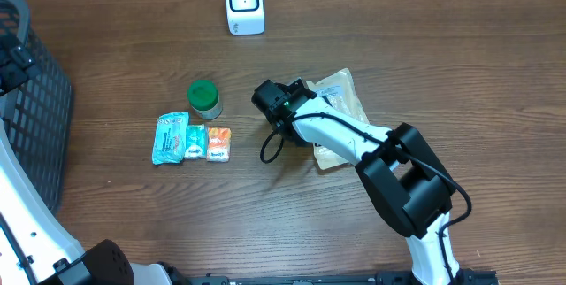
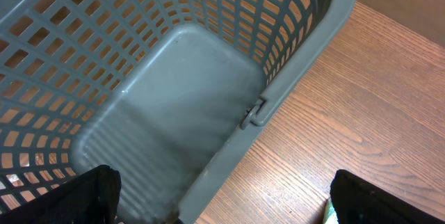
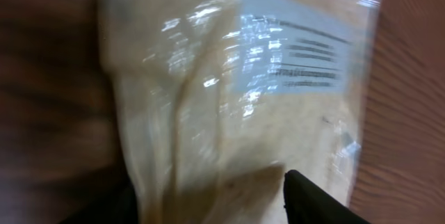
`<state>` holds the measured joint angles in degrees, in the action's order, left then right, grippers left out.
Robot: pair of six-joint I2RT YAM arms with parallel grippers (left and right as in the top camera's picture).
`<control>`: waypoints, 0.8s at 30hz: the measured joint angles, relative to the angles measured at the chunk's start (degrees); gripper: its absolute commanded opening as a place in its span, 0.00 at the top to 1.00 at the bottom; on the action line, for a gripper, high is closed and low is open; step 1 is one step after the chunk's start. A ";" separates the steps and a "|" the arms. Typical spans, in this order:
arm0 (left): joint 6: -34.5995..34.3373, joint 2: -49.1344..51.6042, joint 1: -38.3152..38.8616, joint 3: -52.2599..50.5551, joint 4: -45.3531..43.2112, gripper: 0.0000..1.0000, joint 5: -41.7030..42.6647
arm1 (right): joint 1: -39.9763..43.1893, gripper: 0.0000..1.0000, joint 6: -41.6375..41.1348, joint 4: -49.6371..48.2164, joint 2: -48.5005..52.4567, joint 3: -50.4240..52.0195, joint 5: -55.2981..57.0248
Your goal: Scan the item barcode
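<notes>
The item is a clear plastic bag of tan powder (image 1: 340, 99) lying on the wooden table right of centre. Filling the right wrist view, the bag (image 3: 208, 113) carries a pale label (image 3: 299, 50) with blurred printed lines; no barcode can be made out. My right gripper (image 1: 309, 101) sits at the bag's left end, its fingers (image 3: 313, 200) straddling the near end of the bag. The blur hides whether they press on it. The white scanner (image 1: 244, 3) stands at the back of the table. My left gripper (image 2: 226, 206) hangs open over the basket's rim, holding nothing.
A grey plastic basket (image 1: 31, 99) stands at the far left, and its rim (image 2: 278, 92) shows under the left wrist. A green-lidded jar (image 1: 204, 97) and three small packets (image 1: 195, 141) lie left of the bag. The right arm's base (image 1: 411, 183) is at the front right.
</notes>
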<state>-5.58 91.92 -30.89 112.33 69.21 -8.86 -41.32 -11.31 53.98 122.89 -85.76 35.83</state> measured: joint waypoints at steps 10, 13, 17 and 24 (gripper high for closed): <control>0.00 0.00 0.00 0.00 0.02 0.00 0.00 | 1.07 0.96 -2.62 0.00 2.71 -0.57 3.98; 0.00 0.00 0.00 0.00 0.02 0.01 0.00 | 1.11 0.96 -2.56 -0.33 2.78 -0.59 4.33; 0.00 0.00 0.00 0.00 0.00 0.01 0.00 | 1.11 0.96 -2.73 0.31 2.86 -0.74 4.48; 0.00 0.00 0.00 0.00 0.02 0.01 0.00 | 1.57 0.96 -4.22 10.56 2.84 -6.93 -4.20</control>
<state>-5.58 91.92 -30.89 112.33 69.23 -8.86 -39.75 -15.53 64.53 125.73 -92.68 31.64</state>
